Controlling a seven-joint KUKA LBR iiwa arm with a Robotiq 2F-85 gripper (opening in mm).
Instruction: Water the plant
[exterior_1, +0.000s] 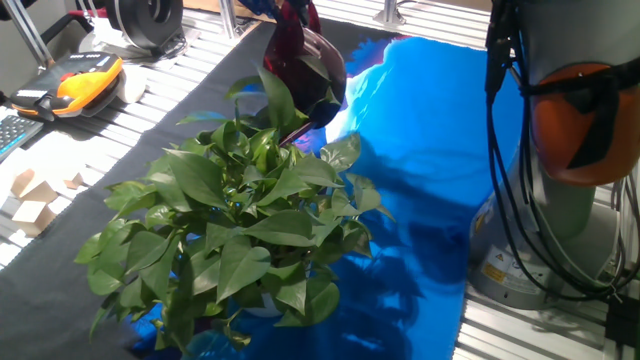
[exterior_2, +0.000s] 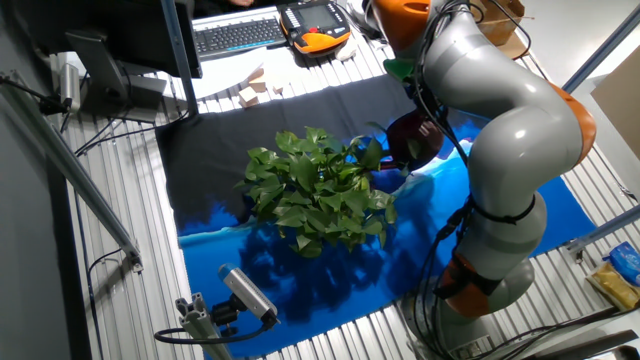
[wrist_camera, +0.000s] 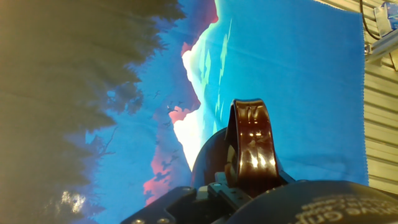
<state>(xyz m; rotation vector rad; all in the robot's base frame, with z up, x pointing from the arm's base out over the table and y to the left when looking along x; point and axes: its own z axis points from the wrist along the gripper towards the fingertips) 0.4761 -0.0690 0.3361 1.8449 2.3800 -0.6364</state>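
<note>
The plant (exterior_1: 240, 220), a big bushy one with glossy green pointed leaves, stands on the blue and black cloth; it also shows in the other fixed view (exterior_2: 315, 190). My gripper (exterior_1: 288, 12) is shut on the dark maroon watering can, which hangs tilted just above the plant's far edge. In the other fixed view the watering can sits right of the plant, partly behind my arm. The hand view shows the watering can's handle (wrist_camera: 252, 146) in front of the gripper (wrist_camera: 236, 186). The watering can's contents are not visible.
A printed cloth, part blue and part black, lies on the table. My arm's base (exterior_1: 540, 240) stands at the right. An orange teach pendant (exterior_1: 85, 80), a keyboard (exterior_2: 240, 35) and wooden blocks (exterior_1: 30, 200) lie at the table's edge. A camera on a stand (exterior_2: 245, 295) sits near the plant.
</note>
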